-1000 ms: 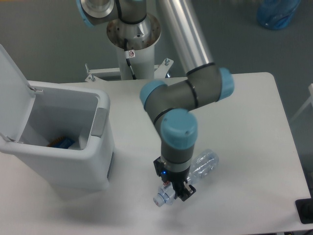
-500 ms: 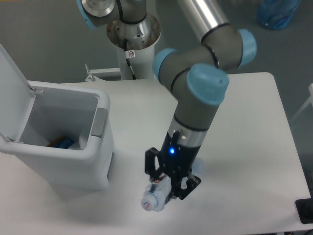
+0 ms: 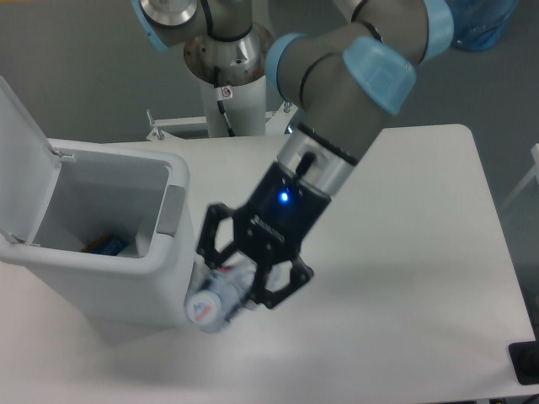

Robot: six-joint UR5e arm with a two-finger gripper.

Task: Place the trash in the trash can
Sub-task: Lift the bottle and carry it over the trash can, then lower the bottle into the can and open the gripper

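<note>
The gripper (image 3: pixel 240 282) has risen off the bench (image 3: pixel 404 278) and swung left since a moment ago, carrying the bottle (image 3: pixel 217 300) up beside the bin's right wall. At left, the bin (image 3: pixel 101 278) is smooth white plastic, boxy, its flip lid (image 3: pixel 21 143) upright and a grey latch panel (image 3: pixel 171 210) on its right side. The black fingers (image 3: pixel 289 278) are clamped around the clear, round bottle, which is in the air and blurred.
</note>
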